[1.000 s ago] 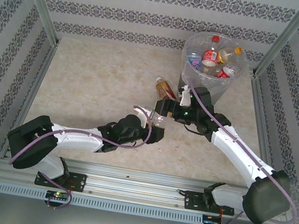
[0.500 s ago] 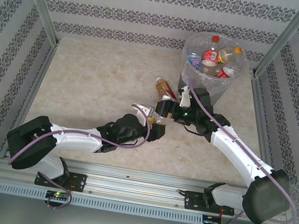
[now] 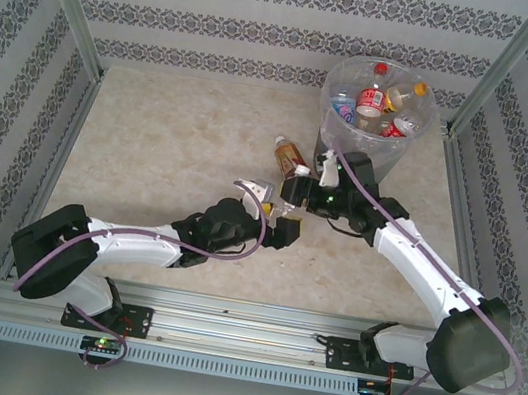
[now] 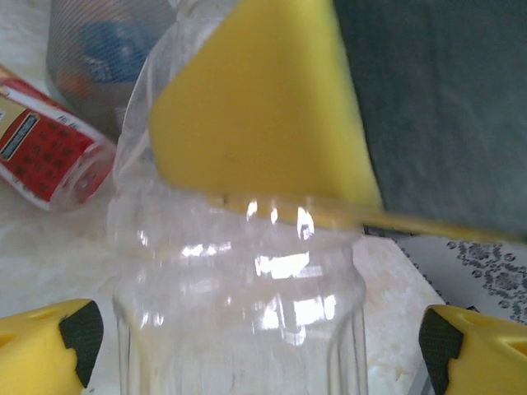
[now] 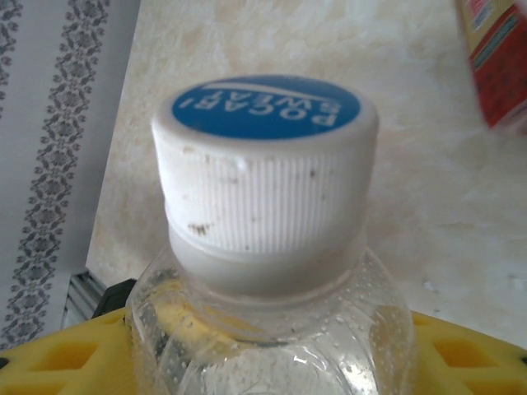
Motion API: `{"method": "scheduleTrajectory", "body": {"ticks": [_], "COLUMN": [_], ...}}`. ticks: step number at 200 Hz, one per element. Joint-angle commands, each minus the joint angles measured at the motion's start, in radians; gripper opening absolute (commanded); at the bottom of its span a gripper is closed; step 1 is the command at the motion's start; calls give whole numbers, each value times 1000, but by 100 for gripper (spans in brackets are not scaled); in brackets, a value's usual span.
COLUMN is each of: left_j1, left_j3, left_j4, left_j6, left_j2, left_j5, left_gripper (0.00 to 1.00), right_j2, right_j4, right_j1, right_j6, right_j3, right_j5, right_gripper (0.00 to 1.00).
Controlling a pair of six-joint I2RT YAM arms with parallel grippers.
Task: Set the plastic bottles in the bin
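The step appears to be a handover: the right hand (image 5: 272, 362) is clamped below the cap of the clear Pocari Sweat bottle (image 5: 268, 230), the left hand (image 4: 259, 333) holds its fingers apart around the bottle's body, and the next move calls for lifting the bottle over the rim of the bin (image 3: 354, 142) just beyond the right hand.

A clear bottle (image 5: 272, 329), white cap (image 5: 268, 177) (blue top), sits between yellow pincer fingers (image 5: 62, 366).
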Motion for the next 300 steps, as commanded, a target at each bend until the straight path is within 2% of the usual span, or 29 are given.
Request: {"method": "scheduleTrajectory", "body": {"ticks": [1, 39, 81, 130, 164, 208, 245, 277, 300], "left_j1": [1, 51, 107, 162, 193, 219, 245, 253, 256], "left_j3": [42, 57, 194, 331, 442, 565, 615, 670, 691], "left_j4": [-71, -168, -388, -486, -564, -604, -584, -600, -610], "left_j6": [-23, -115, -172, -194, -196, -203, -240, -247, -252], "left_j2": [-34, -43, 34, 180, 288, 403, 469, 526, 558], "left_j5": [25, 60, 73, 79, 76, 59, 45, 44, 37], "left_gripper": [100, 100, 100, 100, 100, 100, 100, 100, 100], "right_j2": [-46, -4, 119, 320, 441, 508, 506, 504, 501], "right_j4": [-71, -165, -185, -209, -254, -343, -393, -418, -424], "right_j1": [-70, -225, -358, -445, -468, -481, -489, -491, -491], "right_j6": [-88, -187, -212, -211, -234, -313, -354, -372, -379], "right_j3": [142, 378, 636, 892, 1016, 1081, 1069, 1071, 1073], "right_j5": [45, 89, 134, 171, 182, 222, 226, 242, 252], "right_gripper": [58, 58, 58, 58, 58, 58, 59, 65, 73]}}
